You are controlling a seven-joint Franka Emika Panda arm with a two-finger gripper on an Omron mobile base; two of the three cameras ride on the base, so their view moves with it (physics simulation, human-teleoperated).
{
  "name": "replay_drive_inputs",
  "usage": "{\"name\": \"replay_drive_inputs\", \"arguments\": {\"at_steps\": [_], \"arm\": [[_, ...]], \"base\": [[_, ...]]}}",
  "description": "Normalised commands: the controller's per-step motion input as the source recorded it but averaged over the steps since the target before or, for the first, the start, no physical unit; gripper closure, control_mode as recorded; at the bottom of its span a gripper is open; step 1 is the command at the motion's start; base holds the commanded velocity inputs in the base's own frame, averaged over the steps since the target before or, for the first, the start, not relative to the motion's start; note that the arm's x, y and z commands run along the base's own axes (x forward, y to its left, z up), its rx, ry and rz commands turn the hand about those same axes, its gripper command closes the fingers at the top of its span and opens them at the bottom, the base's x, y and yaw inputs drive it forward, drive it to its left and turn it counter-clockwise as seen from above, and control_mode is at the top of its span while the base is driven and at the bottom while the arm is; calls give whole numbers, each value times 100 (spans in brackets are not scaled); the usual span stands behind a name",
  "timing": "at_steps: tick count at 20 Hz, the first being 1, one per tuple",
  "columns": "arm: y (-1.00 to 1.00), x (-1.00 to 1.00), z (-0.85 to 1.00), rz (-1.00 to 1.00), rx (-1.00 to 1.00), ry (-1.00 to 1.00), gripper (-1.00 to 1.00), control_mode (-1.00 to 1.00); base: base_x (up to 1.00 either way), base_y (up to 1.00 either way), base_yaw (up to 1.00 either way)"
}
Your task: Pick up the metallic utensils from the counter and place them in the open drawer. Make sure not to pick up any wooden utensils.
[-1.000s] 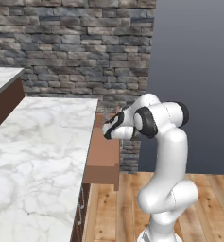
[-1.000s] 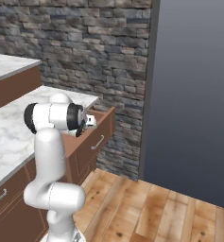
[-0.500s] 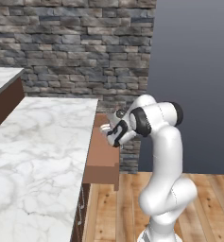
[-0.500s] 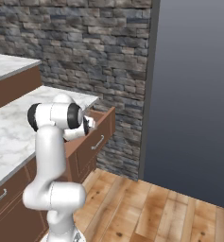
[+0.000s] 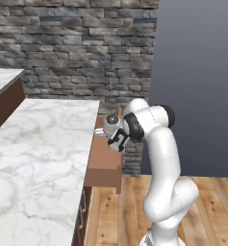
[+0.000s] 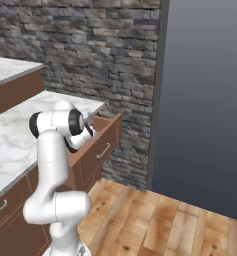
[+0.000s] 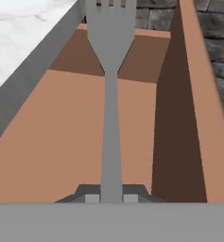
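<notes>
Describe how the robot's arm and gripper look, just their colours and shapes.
The arm is glossy white, made of thick rounded tube-like links with bulging elbows, broken by dark grey to black bands at the joints. Its hand is white with black panels and a small round grey cap. The gripper ends in two small dark grey finger tips, blocky with lighter square pads. No cables or markings are visible.
</notes>
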Motion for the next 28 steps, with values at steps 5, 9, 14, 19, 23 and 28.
{"name": "replay_drive_inputs", "arguments": {"at_steps": [5, 9, 14, 19, 23, 28], "arm": [[0, 21, -23, -2, 0, 0, 100, -100], [0, 12, -23, 0, 0, 0, 100, -100], [-4, 7, -22, 0, 0, 3, 100, -100], [-24, 1, -26, -4, 0, 10, 100, -100], [-44, 0, -30, -8, 0, 15, 100, -100], [-55, 0, -25, -8, 0, 14, 100, -100]], "base": [[0, 0, 0], [0, 0, 0], [0, 0, 0], [0, 0, 0], [0, 0, 0], [0, 0, 0]]}}
